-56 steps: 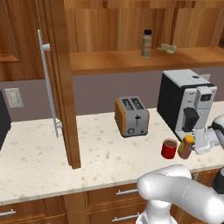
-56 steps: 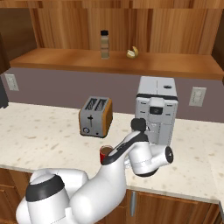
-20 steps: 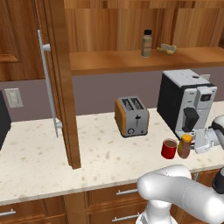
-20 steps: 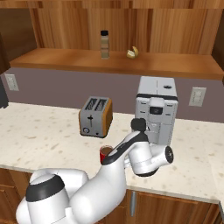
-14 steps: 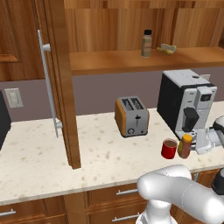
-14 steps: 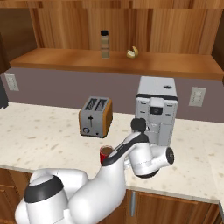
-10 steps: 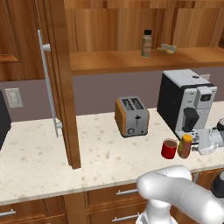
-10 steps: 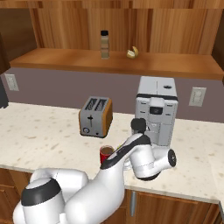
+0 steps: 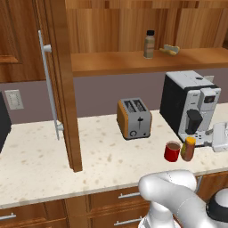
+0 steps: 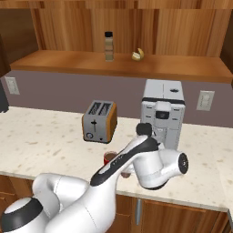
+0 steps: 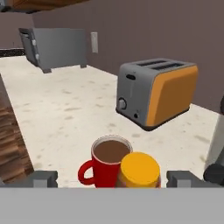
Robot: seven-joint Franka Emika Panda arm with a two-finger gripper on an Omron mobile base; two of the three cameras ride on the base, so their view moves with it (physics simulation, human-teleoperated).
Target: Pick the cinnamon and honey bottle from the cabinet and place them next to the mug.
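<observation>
The amber honey bottle with its yellow cap stands upright on the counter, just to the right of the red mug. My gripper is open, just right of the bottle in the left base view. Its fingertips stand wide apart on either side of bottle and mug without touching them. The slim cinnamon bottle stands on the cabinet shelf. The cabinet door hangs open at the left. My arm partly hides the mug in the right base view.
An orange toaster sits behind the mug. A coffee machine stands close behind the bottle and gripper. A small yellow item lies on the shelf beside the cinnamon. Wooden drawers run below the counter edge.
The gripper has let go of the honey bottle and drawn back a little to the right. The bottle stays standing next to the mug.
</observation>
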